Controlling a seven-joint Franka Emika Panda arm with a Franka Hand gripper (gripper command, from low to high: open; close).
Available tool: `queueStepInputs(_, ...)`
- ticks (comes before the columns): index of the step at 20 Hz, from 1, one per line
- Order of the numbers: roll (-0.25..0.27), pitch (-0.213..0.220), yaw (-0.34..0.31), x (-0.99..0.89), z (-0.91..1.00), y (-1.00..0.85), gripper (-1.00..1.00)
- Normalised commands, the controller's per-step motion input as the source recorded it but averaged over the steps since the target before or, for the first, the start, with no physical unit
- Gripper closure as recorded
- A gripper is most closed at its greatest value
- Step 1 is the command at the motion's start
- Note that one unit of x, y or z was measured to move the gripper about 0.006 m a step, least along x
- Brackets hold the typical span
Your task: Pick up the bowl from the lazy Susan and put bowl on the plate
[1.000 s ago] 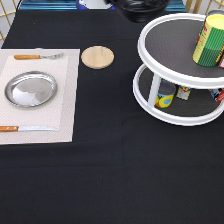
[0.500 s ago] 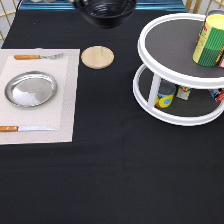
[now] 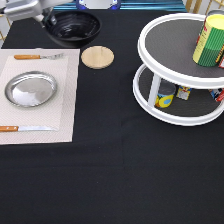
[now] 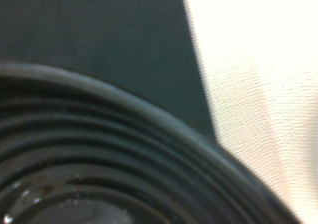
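Black bowl (image 3: pixel 73 27) held at its rim by the end effector (image 3: pixel 44 17), near the exterior view's top left, off the lazy Susan (image 3: pixel 170 107), above the plate (image 3: pixel 31 89) and placemat (image 3: pixel 65 100).

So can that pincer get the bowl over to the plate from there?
Probably yes. The pincer holds the bowl at the exterior view's top left, and the plate lies bare just below it, with only a fork between them.
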Motion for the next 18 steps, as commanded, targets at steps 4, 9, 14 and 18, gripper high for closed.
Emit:
queueStepInputs(4,-0.003,-0.100,-0.277,-0.22,-0.26,-0.30,1.00)
queueStepInputs(9,0.000,-0.102,-0.297,-0.16,-0.19,-0.25,1.00)
queueStepInputs(14,0.000,-0.104,-0.304,-0.13,-0.19,-0.23,1.00)
queueStepInputs(18,0.000,-0.094,-0.309,-0.13,-0.17,-0.21,1.00)
